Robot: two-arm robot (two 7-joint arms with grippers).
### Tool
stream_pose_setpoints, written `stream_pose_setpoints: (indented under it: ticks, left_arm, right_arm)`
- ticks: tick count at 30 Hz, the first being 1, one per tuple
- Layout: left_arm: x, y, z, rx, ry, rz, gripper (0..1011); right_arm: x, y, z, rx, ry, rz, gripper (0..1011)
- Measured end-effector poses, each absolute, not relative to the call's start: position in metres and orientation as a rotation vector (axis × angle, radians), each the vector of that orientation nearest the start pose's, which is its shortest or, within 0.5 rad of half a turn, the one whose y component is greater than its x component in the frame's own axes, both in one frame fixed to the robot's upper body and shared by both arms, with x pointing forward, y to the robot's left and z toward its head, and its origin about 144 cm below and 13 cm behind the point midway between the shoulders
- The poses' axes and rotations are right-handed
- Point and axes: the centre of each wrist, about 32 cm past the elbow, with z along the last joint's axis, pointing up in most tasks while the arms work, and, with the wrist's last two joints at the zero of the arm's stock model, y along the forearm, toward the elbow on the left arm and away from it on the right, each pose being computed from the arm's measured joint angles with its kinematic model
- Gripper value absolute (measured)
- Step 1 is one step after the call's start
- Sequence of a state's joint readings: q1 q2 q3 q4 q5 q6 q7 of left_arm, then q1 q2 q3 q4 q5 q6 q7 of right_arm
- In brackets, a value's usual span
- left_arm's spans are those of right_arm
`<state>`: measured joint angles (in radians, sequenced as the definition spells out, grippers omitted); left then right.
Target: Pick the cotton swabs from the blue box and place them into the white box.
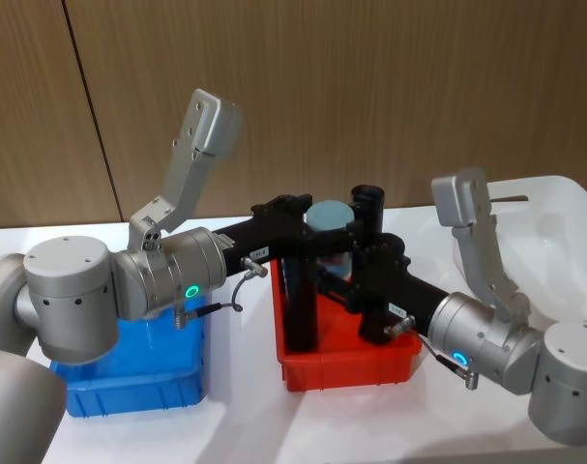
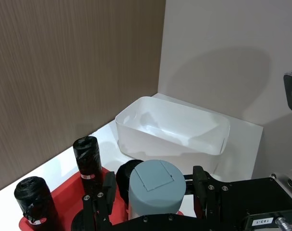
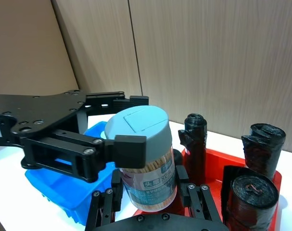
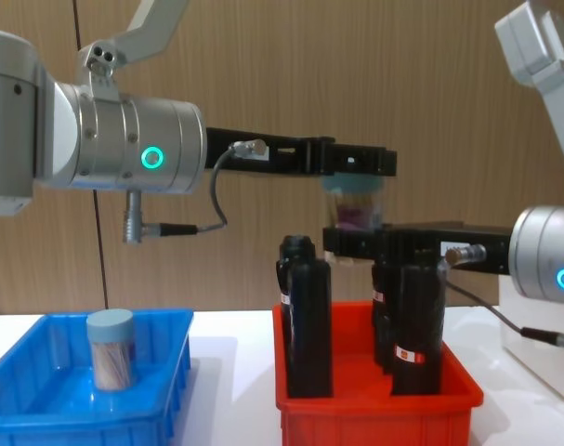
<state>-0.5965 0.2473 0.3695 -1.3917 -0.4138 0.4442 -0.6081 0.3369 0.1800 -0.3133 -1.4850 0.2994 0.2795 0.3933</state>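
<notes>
Right wrist view: swab tub hangs above the red bin, lid bracketed by the open left claw, base clamped by the right claw. Handover is judged the step in hand; the next move calls for carriage to the white box.

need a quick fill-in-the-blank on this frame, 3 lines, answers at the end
The right end effector holds a cotton swab tub ___ the red bin.
The blue box holds ___ other tub.
The right end effector sits at the held tub's base, ___ the left one.
Answers: above; one; below.
</notes>
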Motion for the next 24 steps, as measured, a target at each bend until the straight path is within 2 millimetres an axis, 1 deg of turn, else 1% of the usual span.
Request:
stream_pose_setpoints:
  ticks: [6,11,18,24]
  left_arm:
    - [0.589,0.201,1.297,0.092,0.108,0.644,1004]
    - [0.589,0.201,1.297,0.092,0.108,0.644,1004]
    - [0.589,0.201,1.297,0.092,0.108,0.644,1004]
    - [0.589,0.201,1.297,0.092,0.108,0.644,1004]
  right_arm:
    - [0.537,-0.191,1.218,-0.052,0.099,-0.901,669]
    - [0.539,-0.199,1.215,-0.057,0.105,-0.945,669]
    - [0.542,-0.215,1.211,-0.062,0.111,-1.024,669]
    - [0.546,-0.235,1.209,-0.059,0.107,-1.113,669]
